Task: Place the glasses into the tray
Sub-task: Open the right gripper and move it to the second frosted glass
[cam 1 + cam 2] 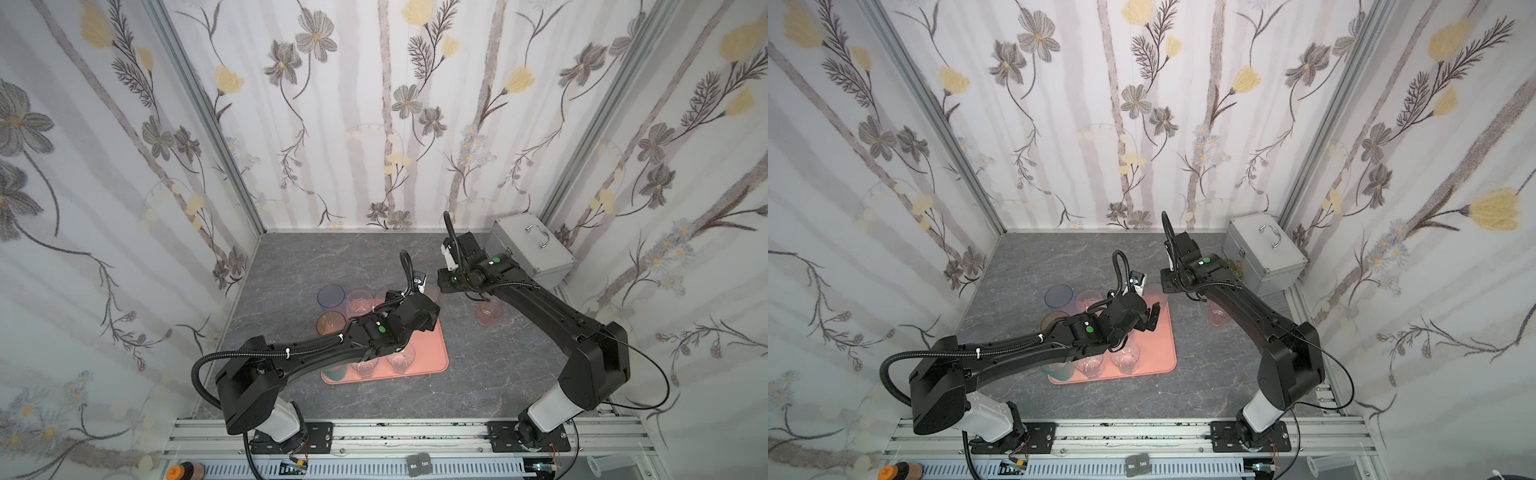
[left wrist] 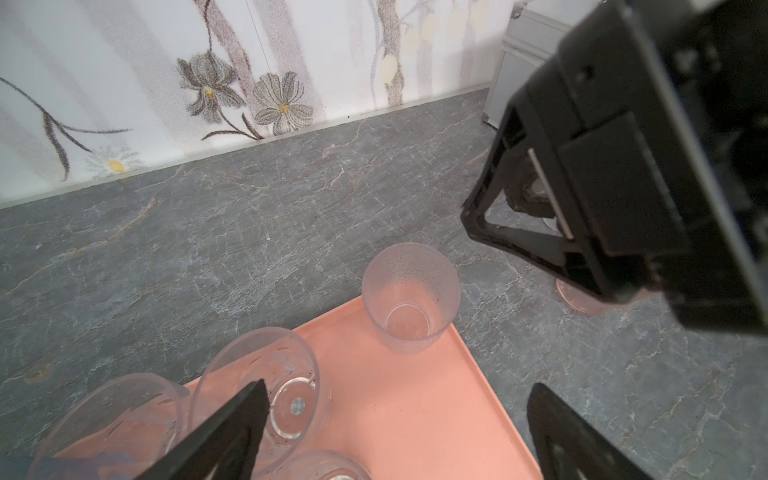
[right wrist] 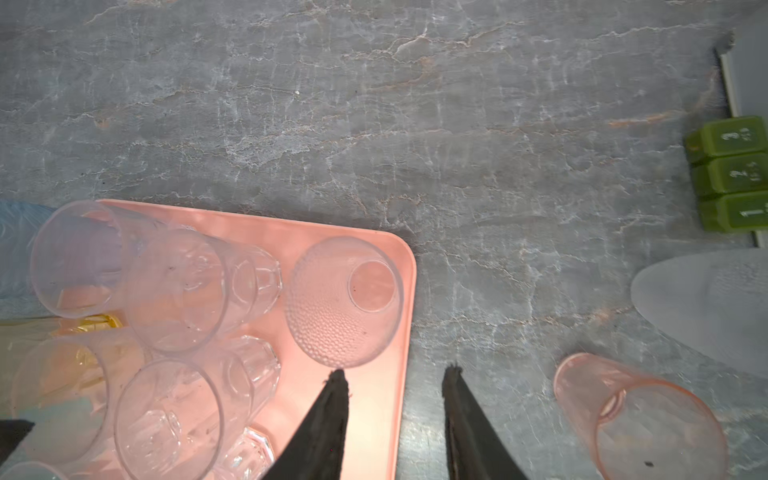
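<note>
**Entry: loading glasses, part done (judged)**

**Tray** (image 1: 436,357): salmon, low rim, mid-desk (image 1: 291,266)

**Glasses on it:**
- clear glasses (image 3: 174,291), crowded over the left part
- dimpled glass (image 3: 332,307), alone at the far right corner, just inside the rim

**Glasses off it:** pink tumbler (image 1: 489,312), upright on the desk right of the tray, partly under the right arm in both top views

**Undecided:** blue tumbler (image 1: 331,296) and amber tumbler (image 1: 330,323) at the tray's left edge; on it or beside it, I cannot tell

**Left gripper** (image 2: 399,386): fingers spread wide, holding nothing, over the tray's right part

**Right gripper** (image 3: 395,370): fingers parted, nothing between them, over the far right corner; one tip is just beside the dimpled glass's lip

**Hazards (judged):**
- A sideways swing of that tip could catch the lip and tip the glass, or shove it over the low rim so close behind it
- Both arms meet near the same corner, so a careless lift by either may strike the other
- The pink tumbler sits under the right forearm, and a low pull-back could knock it down
- The clear glasses stand nearly touching, so one nudge may topple several

**Room:**
- a bare strip of tray between the dimpled glass and the near row
- bare desk between tray and pink tumbler, and from the tray to the back wall
- tight at far right, where the silver case (image 1: 532,249) and a green block (image 3: 731,174) stand
</note>
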